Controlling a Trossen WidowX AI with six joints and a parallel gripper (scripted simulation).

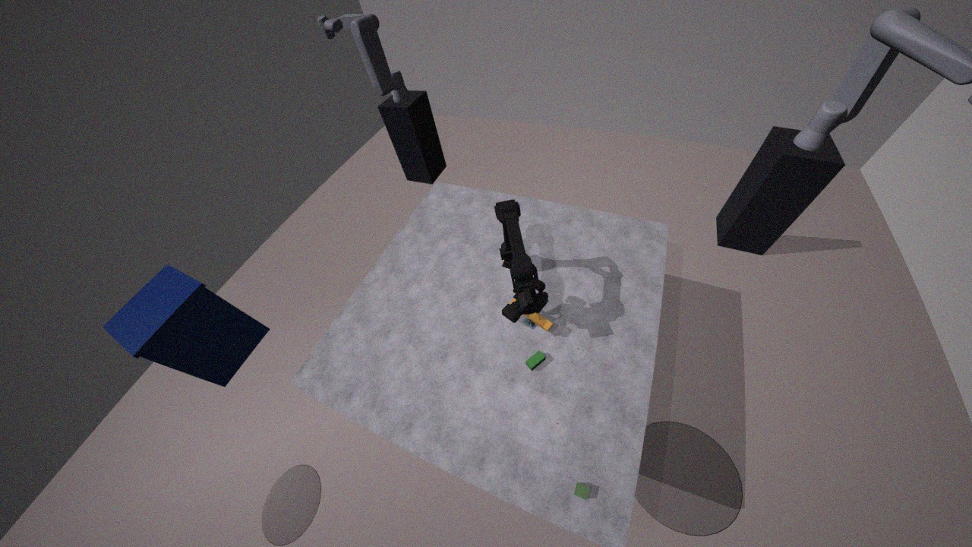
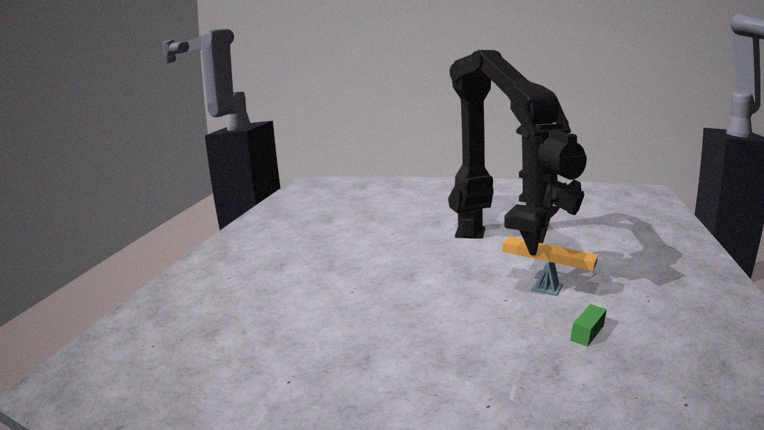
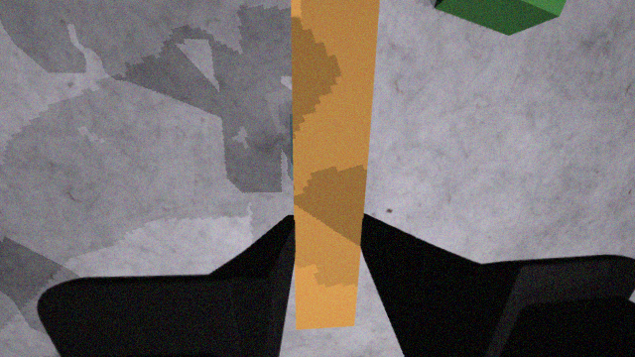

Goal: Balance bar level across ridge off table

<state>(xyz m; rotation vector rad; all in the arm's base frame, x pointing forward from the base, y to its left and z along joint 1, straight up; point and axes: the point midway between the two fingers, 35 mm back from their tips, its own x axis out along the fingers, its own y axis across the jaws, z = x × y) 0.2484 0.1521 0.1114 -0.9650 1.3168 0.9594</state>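
Note:
An orange bar (image 1: 541,320) (image 2: 571,255) (image 3: 333,124) lies above the blue-grey ridge stand (image 2: 547,280), clear of the table. My gripper (image 2: 536,249) (image 3: 326,222) is shut on the bar, on the part left of the ridge in the exterior view. The bar's far end reaches past the ridge to the right. The bar looks close to level. The top of the ridge meets or nearly meets the bar's underside; I cannot tell if they touch. In the wrist view the bar hides nearly all of the ridge.
A green block (image 1: 535,360) (image 2: 588,325) (image 3: 508,15) lies on the table in front of the ridge. A small green cube (image 1: 582,490) lies near the table's edge in the top view. Two grey arms on dark pedestals (image 1: 412,136) (image 1: 777,194) stand beyond the table.

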